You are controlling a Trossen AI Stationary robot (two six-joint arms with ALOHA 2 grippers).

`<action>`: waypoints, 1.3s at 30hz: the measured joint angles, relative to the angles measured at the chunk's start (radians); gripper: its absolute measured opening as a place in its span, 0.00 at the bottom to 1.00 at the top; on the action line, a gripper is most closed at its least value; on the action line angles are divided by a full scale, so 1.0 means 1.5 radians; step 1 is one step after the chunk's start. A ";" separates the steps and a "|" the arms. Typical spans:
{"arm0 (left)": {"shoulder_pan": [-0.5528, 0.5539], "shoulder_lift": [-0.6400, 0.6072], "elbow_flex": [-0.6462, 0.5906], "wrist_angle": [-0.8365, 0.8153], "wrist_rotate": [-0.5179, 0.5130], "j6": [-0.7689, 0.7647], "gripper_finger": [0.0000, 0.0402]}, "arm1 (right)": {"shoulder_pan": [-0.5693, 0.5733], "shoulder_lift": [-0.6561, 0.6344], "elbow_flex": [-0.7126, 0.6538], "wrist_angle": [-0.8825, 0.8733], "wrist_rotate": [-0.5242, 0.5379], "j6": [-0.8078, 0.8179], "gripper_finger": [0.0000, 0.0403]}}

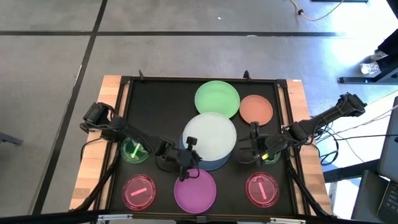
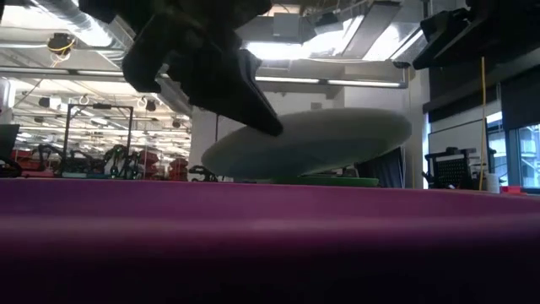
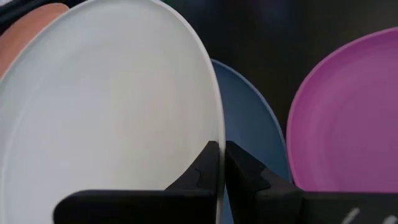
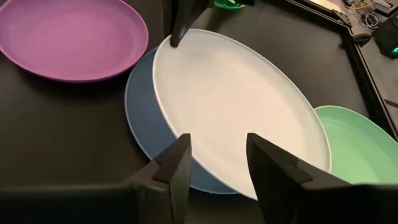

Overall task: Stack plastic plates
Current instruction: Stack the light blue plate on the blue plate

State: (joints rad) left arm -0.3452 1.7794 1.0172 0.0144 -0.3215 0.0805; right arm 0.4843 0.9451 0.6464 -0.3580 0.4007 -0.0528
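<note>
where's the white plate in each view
high: white plate at centre, over the blue plate.
low: tilted pale disc mid-frame.
left wrist: fills the left side, rim pinched by the left hand.
right wrist: centre.
Landmark: magenta plate, beside it.

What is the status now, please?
Left end effector shut on white plate rim, plate tilted over blue plate. Right end effector open beside it. Nothing blocking.

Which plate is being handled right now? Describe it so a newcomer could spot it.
On the black tray, look at the centre: the white plate, largest there, lies tilted over a blue plate. Unlike its neighbours, its rim is pinched by the left pincer.
</note>
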 joint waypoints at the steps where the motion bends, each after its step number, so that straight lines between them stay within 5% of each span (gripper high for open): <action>1: 0.002 0.000 0.000 -0.002 0.004 -0.002 0.02 | 0.000 0.000 0.000 0.000 0.000 0.000 0.36; 27: 0.012 0.000 -0.001 -0.025 0.036 -0.036 0.03 | 0.000 0.000 -0.001 0.000 0.000 -0.001 0.36; 39: 0.008 -0.007 -0.002 -0.018 0.036 -0.039 0.30 | 0.000 0.001 -0.001 0.000 0.001 -0.002 0.36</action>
State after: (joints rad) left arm -0.3337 1.7685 1.0142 -0.0129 -0.2669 0.0216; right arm 0.4843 0.9459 0.6453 -0.3576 0.4015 -0.0563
